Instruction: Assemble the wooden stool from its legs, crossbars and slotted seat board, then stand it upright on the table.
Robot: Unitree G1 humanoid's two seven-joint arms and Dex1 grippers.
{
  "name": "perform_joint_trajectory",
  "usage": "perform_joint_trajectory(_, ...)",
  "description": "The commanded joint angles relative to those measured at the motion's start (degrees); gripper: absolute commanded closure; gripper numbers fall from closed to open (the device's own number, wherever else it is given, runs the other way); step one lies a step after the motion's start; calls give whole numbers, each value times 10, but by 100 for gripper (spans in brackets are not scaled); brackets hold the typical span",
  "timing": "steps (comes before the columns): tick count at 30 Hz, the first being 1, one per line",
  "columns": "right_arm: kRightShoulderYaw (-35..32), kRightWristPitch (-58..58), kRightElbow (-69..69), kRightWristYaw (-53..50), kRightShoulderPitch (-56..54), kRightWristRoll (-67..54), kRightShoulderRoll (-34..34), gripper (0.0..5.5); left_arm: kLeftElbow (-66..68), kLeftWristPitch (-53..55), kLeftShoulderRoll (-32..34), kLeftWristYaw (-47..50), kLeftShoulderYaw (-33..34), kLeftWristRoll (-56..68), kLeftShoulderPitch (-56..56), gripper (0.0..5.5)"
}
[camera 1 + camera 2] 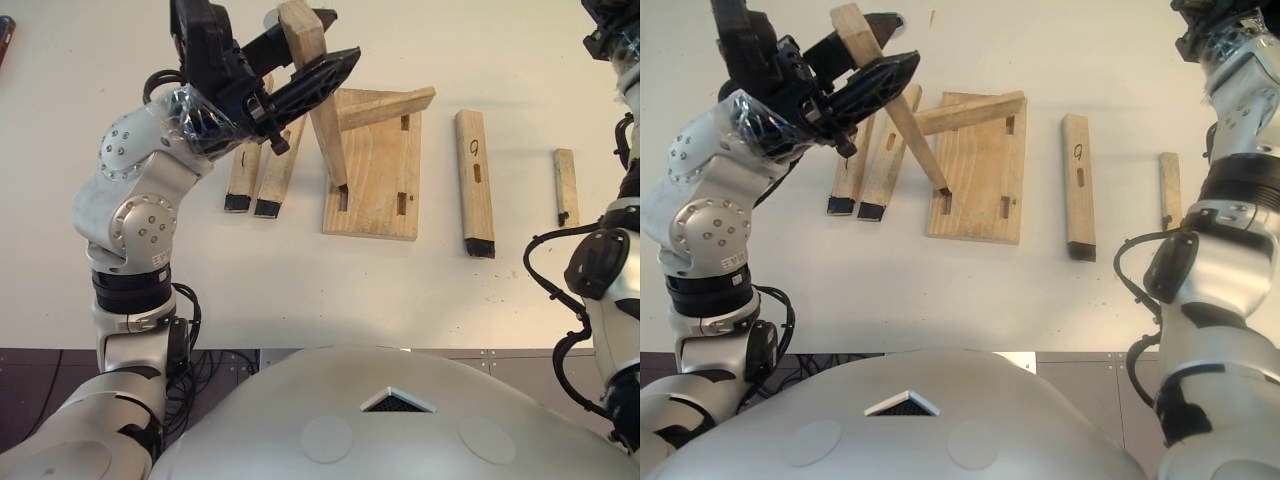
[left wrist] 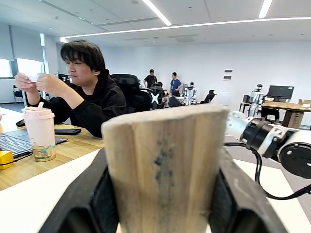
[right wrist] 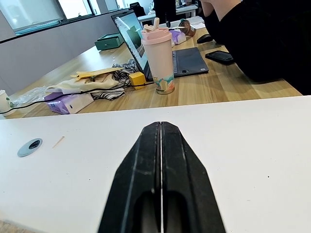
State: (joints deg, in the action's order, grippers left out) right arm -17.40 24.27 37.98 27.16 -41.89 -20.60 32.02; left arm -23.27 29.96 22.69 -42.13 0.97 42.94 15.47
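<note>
White table: left end effector clamps tilted leg, foot in seat board slot; right end effector closed, empty.

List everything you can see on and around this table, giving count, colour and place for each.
seat board: one, pale wood, flat at mid-table
held leg: one, pale wood, tilted, lower end at a board slot
crossbar: one, pale wood, meeting the held leg, above the board
left legs: two, pale wood with black tips, lying left of the board
right leg: one, same colours, lying right of the board
short crossbar: one, pale wood, farthest right
table: one, white
cup: one, pink, on the wooden desk beyond
left gripper: black, shut on the held leg's upper end
right gripper: black, shut, empty
</note>
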Motion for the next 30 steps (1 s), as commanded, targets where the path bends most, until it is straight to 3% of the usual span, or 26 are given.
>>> perform_joint_trajectory(1, 5, -10, 15, 4, -18, 7, -6, 550, 19, -3, 2, -14, -2, -1, -14, 349)
perform_joint_trajectory(11, 12, -14, 33, 15, -24, 16, -5, 550, 30, 2, 1, -41, -12, 16, -27, 349)
perform_joint_trajectory(16, 16, -16, 39, 17, -26, 18, -7, 550, 38, 2, 49, -79, -46, -28, -38, 349)
perform_joint_trajectory(22, 19, -18, 35, 14, -17, 16, -12, 550, 85, 24, 157, -182, -79, -48, 20, 349)
perform_joint_trajectory(30, 66, -16, -45, 72, 28, 26, -22, 550, 126, 26, 179, -225, -117, -62, 80, 349)
